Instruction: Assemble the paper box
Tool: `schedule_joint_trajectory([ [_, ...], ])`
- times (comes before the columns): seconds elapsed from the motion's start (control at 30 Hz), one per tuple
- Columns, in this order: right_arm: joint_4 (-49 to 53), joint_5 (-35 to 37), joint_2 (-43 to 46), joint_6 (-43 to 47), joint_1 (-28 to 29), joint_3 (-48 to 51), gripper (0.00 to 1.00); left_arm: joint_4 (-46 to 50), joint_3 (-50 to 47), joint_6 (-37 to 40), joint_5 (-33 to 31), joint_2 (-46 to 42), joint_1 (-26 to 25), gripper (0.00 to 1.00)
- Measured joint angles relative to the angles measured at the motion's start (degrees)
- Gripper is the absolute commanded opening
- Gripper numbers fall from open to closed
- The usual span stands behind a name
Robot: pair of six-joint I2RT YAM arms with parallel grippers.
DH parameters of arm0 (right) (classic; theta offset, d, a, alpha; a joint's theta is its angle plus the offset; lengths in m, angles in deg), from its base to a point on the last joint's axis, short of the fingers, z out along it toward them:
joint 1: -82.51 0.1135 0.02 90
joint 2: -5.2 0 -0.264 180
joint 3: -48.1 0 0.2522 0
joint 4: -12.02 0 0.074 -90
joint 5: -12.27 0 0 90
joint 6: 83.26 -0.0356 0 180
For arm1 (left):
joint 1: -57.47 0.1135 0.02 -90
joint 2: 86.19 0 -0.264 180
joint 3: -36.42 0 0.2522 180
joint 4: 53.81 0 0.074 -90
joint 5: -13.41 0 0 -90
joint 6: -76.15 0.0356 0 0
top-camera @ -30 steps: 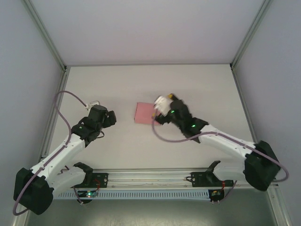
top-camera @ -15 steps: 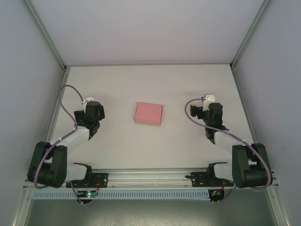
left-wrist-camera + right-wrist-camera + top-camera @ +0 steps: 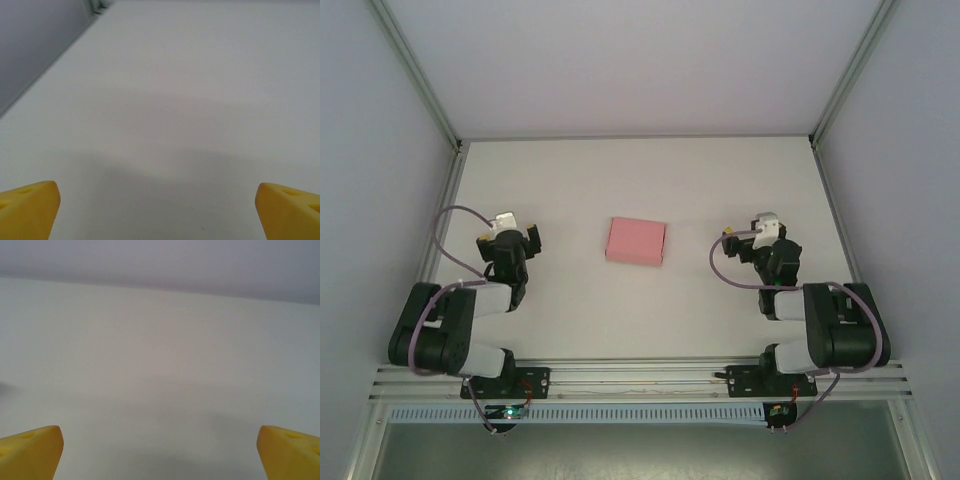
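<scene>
In the top external view, the paper box (image 3: pixel 636 241) lies on the table (image 3: pixel 620 180) as a flat pink rectangle. It is about midway between the left and right edges and roughly halfway between the far and near edges. Its long sides sit slightly askew to those edges, and it lies free of both tools.

The left arm (image 3: pixel 440 325) is folded close to its base near the table's left edge. The left tool (image 3: pixel 509 240) sits just past the elbow, pointing toward the far edge and well apart from the box. Its two dark fingers look spread. The right arm (image 3: pixel 830 325) is folded in the same way near the right edge, and the right tool (image 3: pixel 760 243) is likewise well apart from the box. From this height I cannot tell how its fingers stand. A mauve cable (image 3: pixel 445 225) loops out from the left wrist toward the left edge.

In the left wrist view, the left tool (image 3: pixel 159 212) is wide apart. Its yellow fingertips (image 3: pixel 27 210) sit in the two lower corners, with bare table (image 3: pixel 165 100) between and beyond them. A grey wall (image 3: pixel 35 40) runs along the table's left edge in the upper left corner.

In the right wrist view, the right tool (image 3: pixel 160 455) is also wide apart. Its yellow fingertips (image 3: pixel 30 452) are at the lower corners, over bare table (image 3: pixel 160 350). The grey wall (image 3: pixel 160 260) rises behind the table's far edge across the top.
</scene>
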State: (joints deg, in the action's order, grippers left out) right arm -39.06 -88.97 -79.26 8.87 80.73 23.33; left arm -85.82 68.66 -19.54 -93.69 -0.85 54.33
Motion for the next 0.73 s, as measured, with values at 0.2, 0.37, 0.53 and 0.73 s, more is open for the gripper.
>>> schedule_joint_trajectory([
  [0.2, 3.0, 2.3, -3.1, -1.9, -0.6, -6.0, 0.98, -2.9, 2.4, 1.2, 7.6, 4.2, 2.1, 1.00],
  [0.37, 4.2, 8.2, -2.9, -2.0, 1.3, -6.4, 0.98, -3.6, 2.8, 1.2, 9.3, 4.2, 2.1, 1.00],
  [0.53, 5.0, 10.3, -2.9, -2.0, 1.6, -6.6, 0.98, -3.6, 2.8, 1.2, 9.6, 4.2, 2.1, 1.00],
  [0.73, 5.5, 10.9, -2.9, -2.0, 1.6, -6.6, 0.98, -3.6, 2.8, 1.2, 9.7, 4.2, 2.1, 1.00],
])
